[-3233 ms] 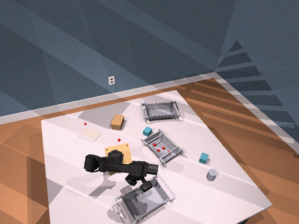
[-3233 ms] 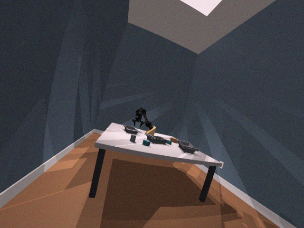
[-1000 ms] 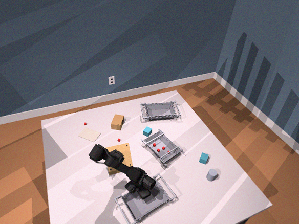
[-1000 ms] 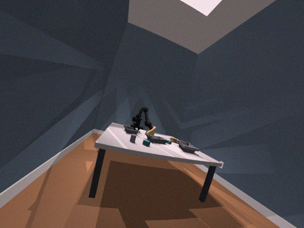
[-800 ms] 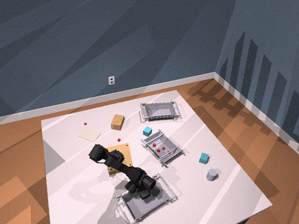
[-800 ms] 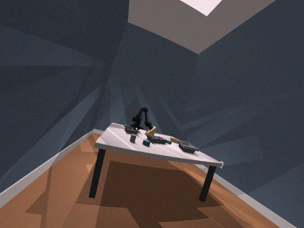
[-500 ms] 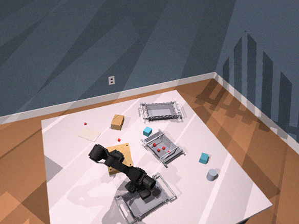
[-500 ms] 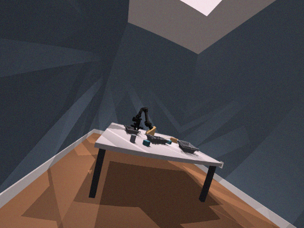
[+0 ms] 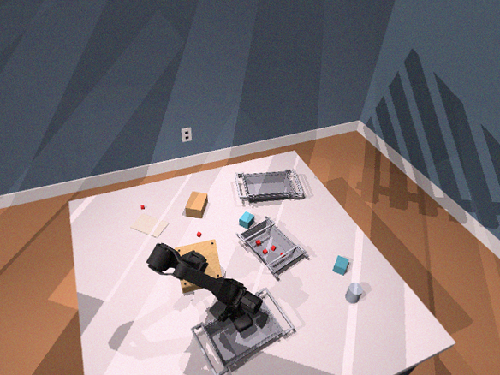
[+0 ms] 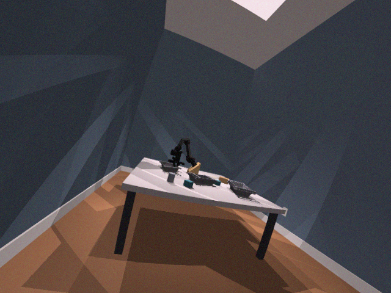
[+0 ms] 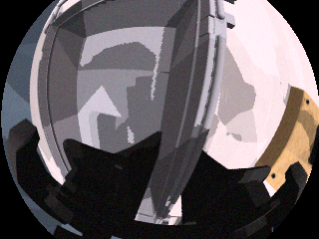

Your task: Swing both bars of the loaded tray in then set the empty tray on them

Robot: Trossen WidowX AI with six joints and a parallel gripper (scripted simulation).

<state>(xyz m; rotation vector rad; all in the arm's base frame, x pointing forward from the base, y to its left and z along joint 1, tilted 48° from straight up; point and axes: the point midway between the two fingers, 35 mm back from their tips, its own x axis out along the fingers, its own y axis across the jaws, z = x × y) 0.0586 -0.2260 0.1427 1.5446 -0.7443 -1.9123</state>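
The loaded tray (image 9: 254, 231) (image 10: 201, 179), grey with several small red blocks (image 9: 264, 251) inside, stands mid-table. Its two wire bars (image 9: 283, 258) lie across its top near its ends. An empty grey tray (image 9: 250, 352) (image 10: 168, 166) (image 11: 184, 85) stands at the front, its bars (image 9: 205, 353) swung out over its ends. My gripper (image 9: 230, 317) (image 10: 175, 162) (image 11: 170, 137) points down at this tray's long side nearest the arm base. It is shut on that side wall, one finger inside and one outside. The fingertips' lower parts are hidden in the top and exterior views.
Another empty tray (image 9: 269, 185) (image 10: 241, 189) stands at the back. Teal blocks (image 9: 246, 219) (image 9: 341, 264), a grey cylinder (image 9: 353, 293), an orange block (image 9: 196, 204), a thin cream plate (image 9: 149, 225) and loose red cubes (image 9: 199, 234) are around. The arm stands on a wooden base (image 9: 212, 255).
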